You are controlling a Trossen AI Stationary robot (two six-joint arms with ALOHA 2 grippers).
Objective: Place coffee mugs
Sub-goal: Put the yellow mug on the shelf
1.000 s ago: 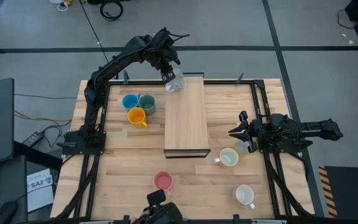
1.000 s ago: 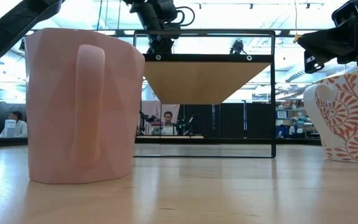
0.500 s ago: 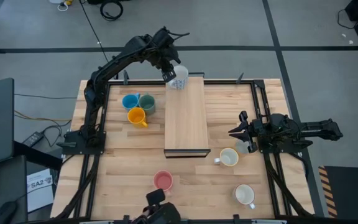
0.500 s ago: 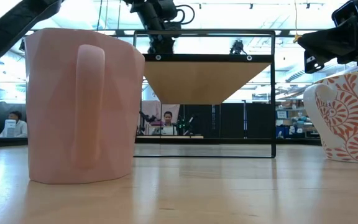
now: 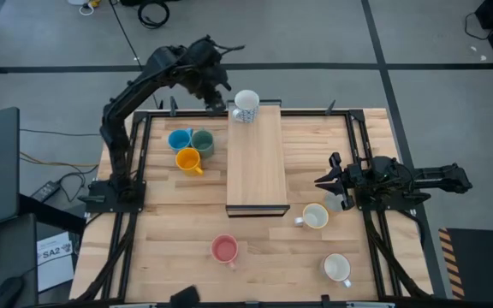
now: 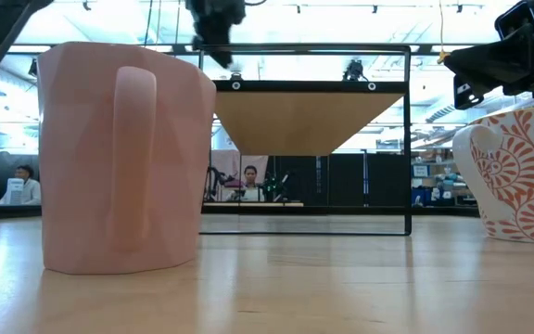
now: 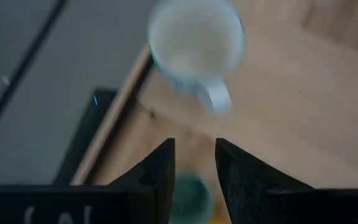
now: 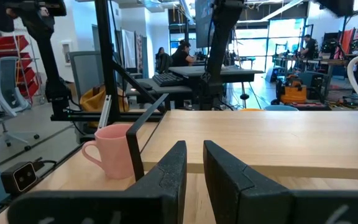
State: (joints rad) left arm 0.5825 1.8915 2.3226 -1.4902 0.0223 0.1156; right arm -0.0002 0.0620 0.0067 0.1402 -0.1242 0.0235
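Observation:
A white mug (image 5: 246,104) stands upright on the far end of the raised wooden shelf (image 5: 259,162); in the left wrist view the mug (image 7: 196,43) shows its mouth and handle (image 7: 216,96). My left gripper (image 5: 218,96) (image 7: 194,177) is open and hovers just left of the mug, touching nothing. Blue (image 5: 179,139), grey-green (image 5: 202,140) and orange (image 5: 188,159) mugs stand together left of the shelf. The pink mug (image 5: 224,249) (image 6: 119,158) stands near the table's near edge. Two white mugs (image 5: 315,216) (image 5: 337,268) stand on the right. My right gripper (image 5: 322,182) (image 8: 194,163) is slightly open and waits right of the shelf.
A black metal frame (image 5: 353,137) borders the table. A white mug with an orange pattern (image 6: 517,176) stands close to the low camera on its right. People and desks show in the room beyond the table (image 8: 185,53). Bare wood lies between the shelf and the pink mug.
My left gripper has brought the white mug from a tilt to upright on the shelf's far end and let go. It has then drawn back toward the table's left and far edge. The mug stays standing where it was set.

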